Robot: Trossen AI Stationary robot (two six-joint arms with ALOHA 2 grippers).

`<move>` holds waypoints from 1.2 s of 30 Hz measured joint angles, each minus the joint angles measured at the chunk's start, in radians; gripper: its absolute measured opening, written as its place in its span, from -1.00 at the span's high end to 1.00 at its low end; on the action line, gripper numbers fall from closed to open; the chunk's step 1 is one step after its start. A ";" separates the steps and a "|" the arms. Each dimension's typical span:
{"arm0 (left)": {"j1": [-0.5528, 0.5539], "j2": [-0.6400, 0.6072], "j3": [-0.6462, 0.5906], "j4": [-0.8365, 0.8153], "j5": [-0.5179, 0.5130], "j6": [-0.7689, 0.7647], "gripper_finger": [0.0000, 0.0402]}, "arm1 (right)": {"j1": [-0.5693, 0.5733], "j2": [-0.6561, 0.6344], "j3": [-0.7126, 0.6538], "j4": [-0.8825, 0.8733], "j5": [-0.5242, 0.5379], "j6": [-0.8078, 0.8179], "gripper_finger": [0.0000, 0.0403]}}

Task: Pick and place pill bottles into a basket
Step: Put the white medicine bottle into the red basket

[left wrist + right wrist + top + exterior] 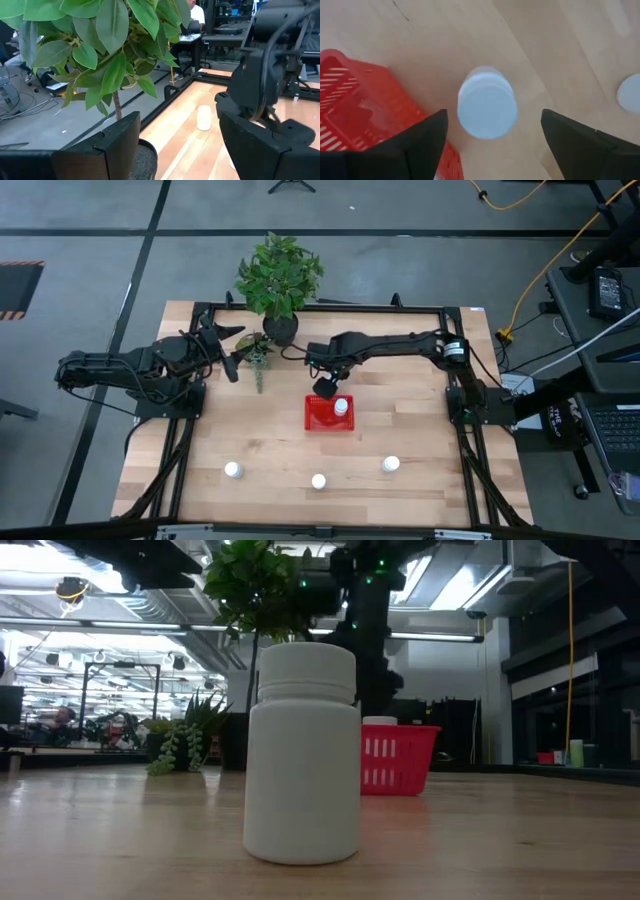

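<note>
A small white cylindrical pill bottle [486, 102] was seen directly below the right gripper [492, 135], between its parted fingers, ungripped. The red mesh-sided basket [355, 107] lay just beside it on the wooden counter [420, 430]. The left gripper [236, 352], fingers apart, was parked well away.

Two matte black jointed arms carry bundled cables, each pincer ending in blocky dark fingers [425, 145].

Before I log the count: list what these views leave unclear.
- Basket contents, high view: the right gripper covers its far end, and only one bottle shows in the rest.
- Low view: the near bottle hides the basket's left side.
- Right wrist view: the dropped bottle is blurred, so resting or falling cannot be told.
</note>
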 joint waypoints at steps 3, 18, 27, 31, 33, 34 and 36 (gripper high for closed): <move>0.000 0.000 0.000 0.005 0.000 0.000 -0.33 | -0.006 0.001 -0.016 0.030 -0.001 -0.001 -0.59; 0.000 0.000 0.000 0.007 0.000 -0.001 -0.33 | -0.014 0.000 -0.066 0.118 -0.036 -0.031 -0.37; 0.000 0.000 0.000 0.008 0.000 -0.001 -0.33 | -0.014 -0.002 -0.065 0.118 -0.035 -0.053 0.22; 0.000 0.000 0.000 0.007 0.000 -0.001 -0.33 | -0.014 -0.001 -0.053 0.112 -0.035 -0.066 0.24; 0.000 0.000 0.000 0.008 0.000 -0.002 -0.33 | -0.012 0.000 -0.028 0.103 -0.035 -0.080 0.24; 0.000 0.000 0.000 0.007 0.000 -0.008 -0.33 | -0.011 0.000 -0.009 0.089 -0.034 -0.083 0.24; 0.000 0.000 0.000 0.007 0.000 -0.017 -0.33 | -0.006 0.000 0.037 0.044 -0.010 -0.091 0.24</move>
